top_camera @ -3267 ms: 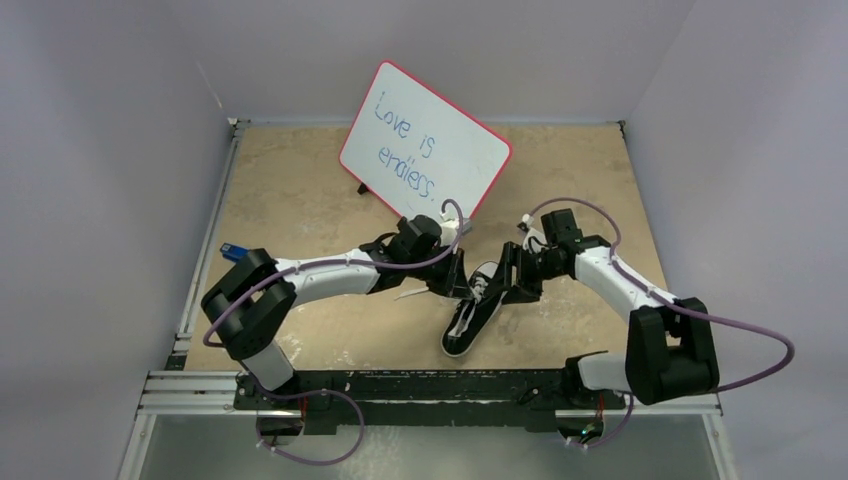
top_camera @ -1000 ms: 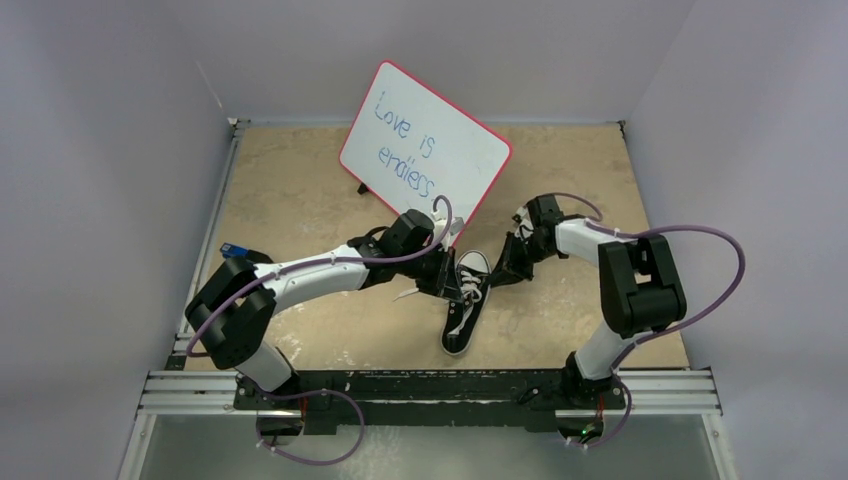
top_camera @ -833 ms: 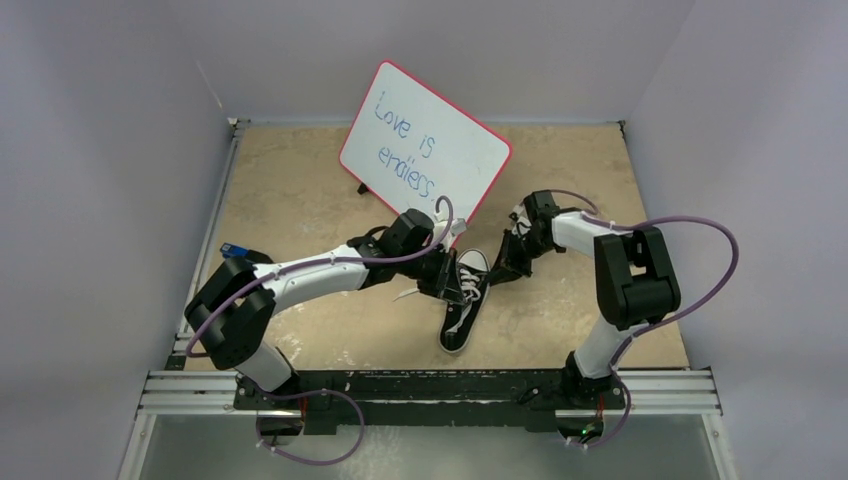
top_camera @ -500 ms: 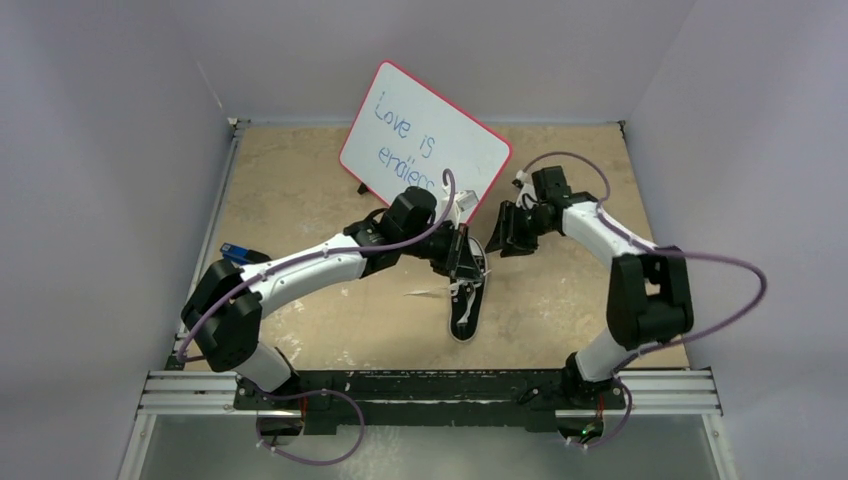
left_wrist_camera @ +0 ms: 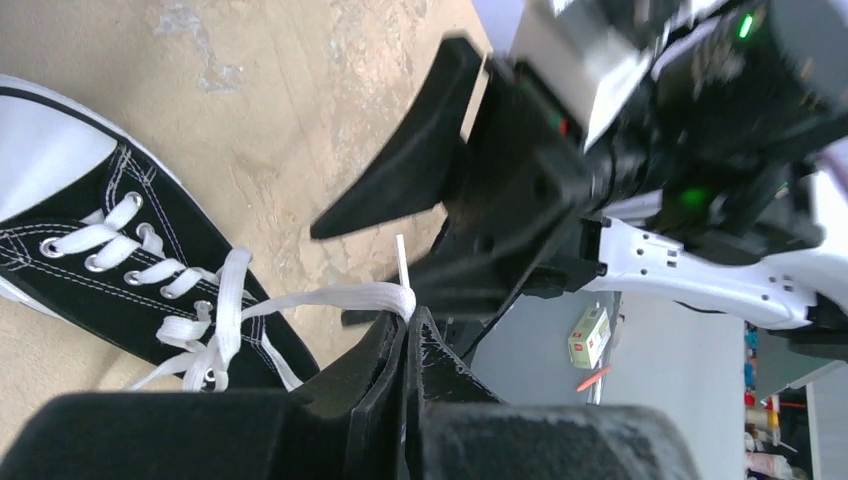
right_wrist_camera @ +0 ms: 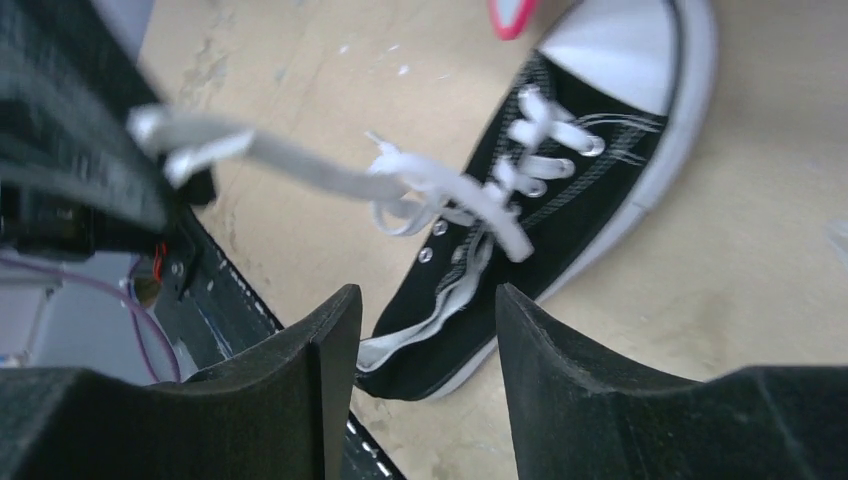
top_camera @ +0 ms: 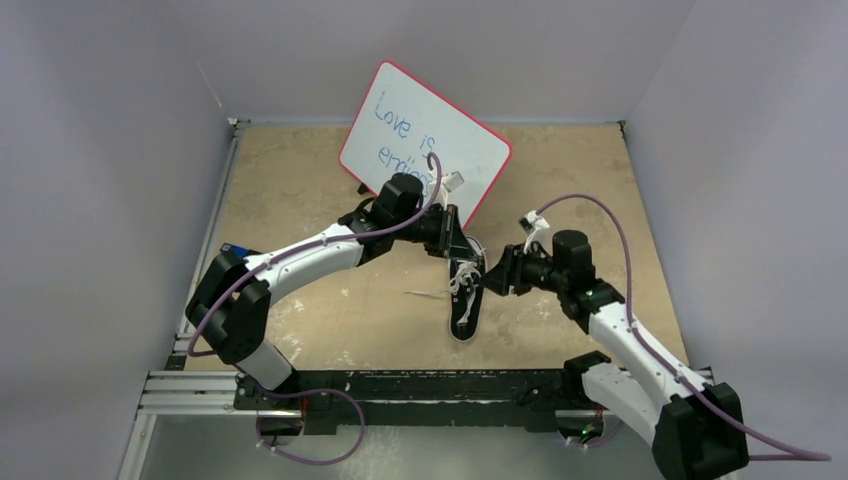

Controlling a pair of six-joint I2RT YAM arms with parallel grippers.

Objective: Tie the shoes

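The black sneaker (top_camera: 464,318) lies on the counter (top_camera: 300,200) a little right of the middle and nearer the near edge than the far one. Its laced side faces up, its heel points to the near edge and its white toe cap (left_wrist_camera: 40,150) points toward the far edge. The left pincer (left_wrist_camera: 407,325) hangs over the far, toe end of the shoe with its two fingers pressed together on a white lace (left_wrist_camera: 330,297). The lace runs taut from the tangle at the upper eyelets up to the fingertips, and a short stub pokes out past them. The right pincer (right_wrist_camera: 425,300) sits just beside the sneaker on its right, level with the laced part and turned toward it. Its fingers are spread wide and hold nothing, and they do not touch the shoe. From its own camera the sneaker shows through the gap between the fingers, and the stretched lace crosses above them toward the left pincer. In the left wrist view the fingers of the right pincer loom close behind the pinched lace, which they do not touch. A second, loose lace end (top_camera: 425,293) trails flat on the counter to the left of the shoe. A red-rimmed whiteboard (top_camera: 425,140) with blue handwriting stands tilted toward the far edge, behind the left arm's wrist. A small blue-and-black tool (top_camera: 233,250) lies near the left edge, well apart from the sneaker.
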